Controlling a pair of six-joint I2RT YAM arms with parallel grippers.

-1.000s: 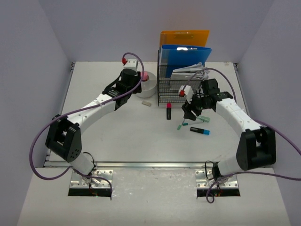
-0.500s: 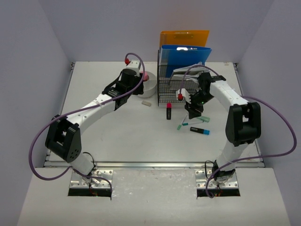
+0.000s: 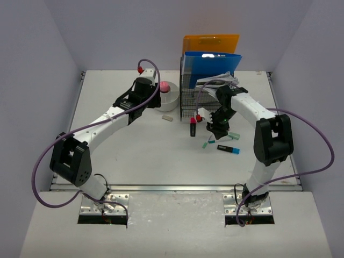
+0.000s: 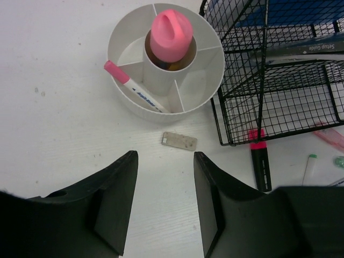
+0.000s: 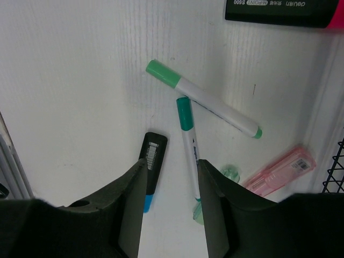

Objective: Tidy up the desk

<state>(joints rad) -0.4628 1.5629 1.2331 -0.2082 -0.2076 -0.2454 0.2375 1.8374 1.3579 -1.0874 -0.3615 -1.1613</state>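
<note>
While left gripper (image 4: 164, 157) overhangs desk (image 4: 54, 107), right gripper (image 5: 171, 166) (jaws apart) overhangs teal pen (image 5: 188, 141).

left claw (image 4: 164, 156) has bare tabletop (image 4: 64, 107) under it and off to its left, loads of room there. straight ahead a little tan block (image 4: 179, 141) sits in the lane, and past it the round white organizer (image 4: 193, 105) blocks the way. on its right the black wire rack (image 4: 263, 70) walls things off, with a black-and-pink highlighter (image 4: 262, 172) lying at its foot.

right claw (image 5: 172, 164) is tighter: a white marker (image 5: 207, 102) lies across ahead, a teal pen (image 5: 189, 145) runs in between the fingers, a black-and-blue highlighter (image 5: 153, 156) is by the left finger, and a pink case (image 5: 277, 169) is off to the right. free tabletop is ahead-left.
</note>
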